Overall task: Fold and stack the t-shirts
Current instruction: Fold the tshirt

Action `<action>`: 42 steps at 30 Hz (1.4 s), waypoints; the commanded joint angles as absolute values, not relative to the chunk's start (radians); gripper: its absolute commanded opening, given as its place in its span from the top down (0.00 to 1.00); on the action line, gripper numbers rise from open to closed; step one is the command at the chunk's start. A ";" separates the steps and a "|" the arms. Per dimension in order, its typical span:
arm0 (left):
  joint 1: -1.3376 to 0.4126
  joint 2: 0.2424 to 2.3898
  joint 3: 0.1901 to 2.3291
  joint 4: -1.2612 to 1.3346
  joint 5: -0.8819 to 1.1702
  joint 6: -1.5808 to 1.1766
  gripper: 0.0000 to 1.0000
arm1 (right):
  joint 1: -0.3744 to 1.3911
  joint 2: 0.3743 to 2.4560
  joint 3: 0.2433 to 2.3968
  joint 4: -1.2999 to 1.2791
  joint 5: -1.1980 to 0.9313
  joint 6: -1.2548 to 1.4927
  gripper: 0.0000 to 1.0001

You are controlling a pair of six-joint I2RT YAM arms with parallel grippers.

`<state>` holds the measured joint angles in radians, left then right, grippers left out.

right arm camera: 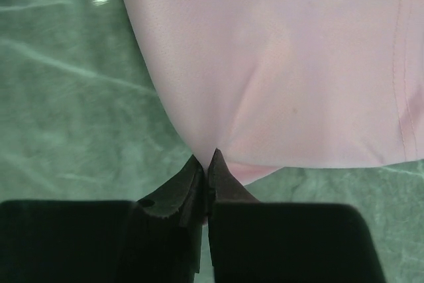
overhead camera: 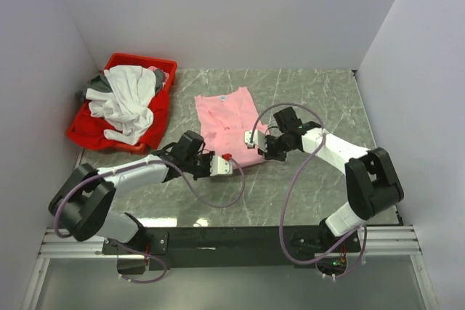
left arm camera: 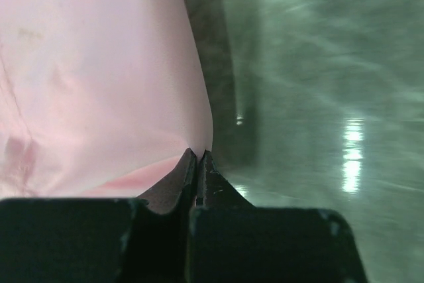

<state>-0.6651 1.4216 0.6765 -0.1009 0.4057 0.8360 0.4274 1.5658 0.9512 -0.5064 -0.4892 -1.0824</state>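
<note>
A light pink t-shirt lies partly folded on the marble table, with its blue neck mark at the far end. My left gripper is at the shirt's near left corner. In the left wrist view it is shut on the edge of the pink cloth. My right gripper is at the shirt's near right edge. The right wrist view shows it shut on a pinch of the pink cloth. A white t-shirt and a dark grey one lie crumpled in the bin.
The red plastic bin stands at the back left, against the left wall. White walls enclose the table on three sides. Bare marble table shows to the right of the pink shirt and in front of it.
</note>
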 commanded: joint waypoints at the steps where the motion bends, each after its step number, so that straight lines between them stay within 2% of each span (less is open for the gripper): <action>1: -0.701 1.333 0.666 -0.228 0.531 0.781 0.99 | 0.422 1.461 0.916 -0.676 -0.557 -1.140 1.00; 6: -0.736 1.256 0.707 -0.382 0.655 0.729 1.00 | 0.423 1.319 0.853 -0.788 -0.612 -1.177 1.00; 10: -0.724 1.236 0.739 -0.423 0.641 0.733 1.00 | 0.423 1.285 0.894 -0.764 -0.588 -1.141 1.00; 13: -0.620 1.290 0.796 -0.390 0.649 0.779 1.00 | 0.423 1.368 1.029 -0.727 -0.542 -1.071 1.00; 17: -0.445 1.472 0.960 -0.328 0.655 0.834 1.00 | 0.416 1.604 1.268 -0.651 -0.473 -0.962 1.00; 21: -0.361 1.662 1.155 -0.275 0.649 0.836 1.00 | 0.411 1.804 1.526 -0.537 -0.393 -0.844 1.00; 24: -0.321 1.767 1.245 -0.200 0.626 0.824 1.00 | 0.405 1.926 1.635 -0.462 -0.344 -0.770 1.00; 29: -0.265 1.871 1.276 -0.042 0.588 0.766 1.00 | 0.390 2.065 1.710 -0.350 -0.261 -0.664 1.00; 37: -0.259 1.902 1.198 0.351 0.514 0.660 1.00 | 0.383 2.120 1.716 -0.152 -0.131 -0.539 1.00; 39: -0.259 1.888 1.187 0.428 0.532 0.640 1.00 | 0.379 2.118 1.717 -0.153 -0.144 -0.529 1.00; 42: -0.261 1.897 1.222 0.396 0.569 0.658 1.00 | 0.362 2.088 1.691 -0.173 -0.257 -0.543 1.00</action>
<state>-0.2577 1.9125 1.1988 0.2806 0.5350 0.6830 0.3862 2.1323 1.6684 -0.2249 -0.2024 -0.5724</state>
